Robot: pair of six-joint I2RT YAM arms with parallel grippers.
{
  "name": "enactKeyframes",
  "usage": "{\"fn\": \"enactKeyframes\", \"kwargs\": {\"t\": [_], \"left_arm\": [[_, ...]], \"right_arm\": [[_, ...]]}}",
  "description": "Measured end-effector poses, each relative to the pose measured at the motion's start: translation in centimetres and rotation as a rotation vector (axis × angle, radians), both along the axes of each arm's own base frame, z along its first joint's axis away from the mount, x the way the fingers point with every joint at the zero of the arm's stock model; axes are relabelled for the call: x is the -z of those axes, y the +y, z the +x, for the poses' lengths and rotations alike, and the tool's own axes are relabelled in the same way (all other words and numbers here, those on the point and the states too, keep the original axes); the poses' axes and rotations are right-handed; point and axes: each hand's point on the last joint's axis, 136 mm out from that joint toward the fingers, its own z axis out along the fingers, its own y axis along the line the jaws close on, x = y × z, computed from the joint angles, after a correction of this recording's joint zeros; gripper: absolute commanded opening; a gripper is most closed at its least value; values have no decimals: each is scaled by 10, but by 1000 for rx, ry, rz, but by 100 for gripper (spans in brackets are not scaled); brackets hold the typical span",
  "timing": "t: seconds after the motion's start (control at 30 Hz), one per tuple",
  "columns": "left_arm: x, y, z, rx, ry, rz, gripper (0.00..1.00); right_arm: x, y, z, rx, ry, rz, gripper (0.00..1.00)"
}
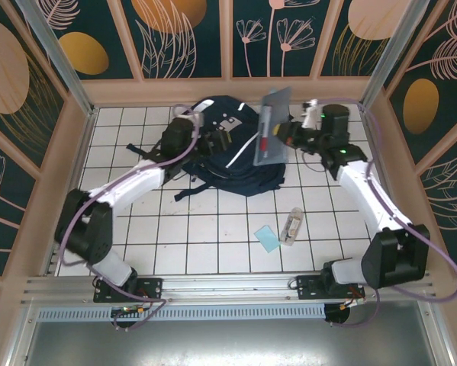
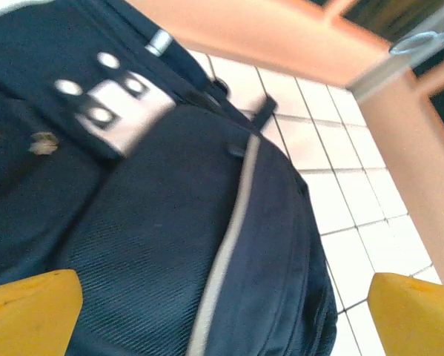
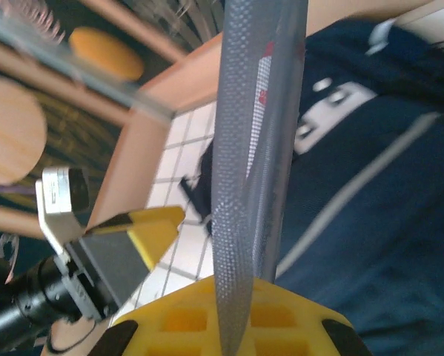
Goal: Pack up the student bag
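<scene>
The student bag (image 1: 232,164) is seen lying on the white-tiled counter (image 1: 213,244), far centre, with its white stripes and grey-white patch (image 2: 121,104) turned up. The left tool (image 1: 211,142) is held over the bag's left half. In the left wrist view its yellow fingers (image 2: 29,311) are spread wide, with nothing gripped and navy fabric below them. The right tool (image 1: 287,136) is clamped on a grey mesh pouch (image 1: 272,126), which is held upright above the bag's right edge. In the right wrist view the pouch is pinched edge-on between the yellow pads (image 3: 158,222). Something red is glimpsed through the mesh. Nearer on the counter, right of centre, a light blue card (image 1: 266,238) and a clear packet (image 1: 292,226) are seen lying just beside each other, well apart from the bag.
</scene>
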Motion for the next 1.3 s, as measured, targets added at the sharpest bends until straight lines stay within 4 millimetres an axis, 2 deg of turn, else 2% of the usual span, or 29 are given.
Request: {"fn": "enactKeyframes", "kwargs": {"t": [0.13, 0.23, 0.33, 0.4, 0.47, 0.6, 0.7, 0.8, 0.87, 0.9, 1.13, 1.2, 1.3], "left_arm": [[31, -63, 6, 147, 34, 118, 92], [55, -96, 8, 213, 44, 242, 92], [71, -116, 11, 247, 38, 351, 91], [80, -124, 14, 259, 40, 415, 89], [91, -122, 19, 255, 49, 475, 86], [115, -106, 28, 212, 74, 604, 72], [127, -97, 29, 194, 81, 667, 62], [130, -93, 30, 188, 73, 709, 42], [129, -94, 31, 188, 67, 723, 24], [129, -93, 31, 188, 65, 732, 0], [124, -92, 32, 208, 73, 726, 0], [119, -91, 32, 218, 80, 704, 0], [95, -88, 35, 222, 74, 646, 0]], "right_arm": [[29, -77, 4, 208, 85, -13, 0], [55, -124, -5, 334, 149, -6, 0], [72, -146, -17, 397, 192, 7, 0], [78, -147, -22, 395, 205, 16, 0], [81, -144, -25, 384, 214, 23, 0], [88, -141, -29, 367, 232, 36, 0], [87, -139, -29, 360, 228, 43, 0], [84, -138, -28, 350, 218, 52, 0], [83, -137, -28, 348, 214, 54, 0], [83, -137, -27, 348, 213, 54, 0], [76, -131, -25, 325, 193, 81, 0], [73, -119, -23, 295, 177, 84, 0], [68, -90, -22, 217, 146, 80, 0]]}}
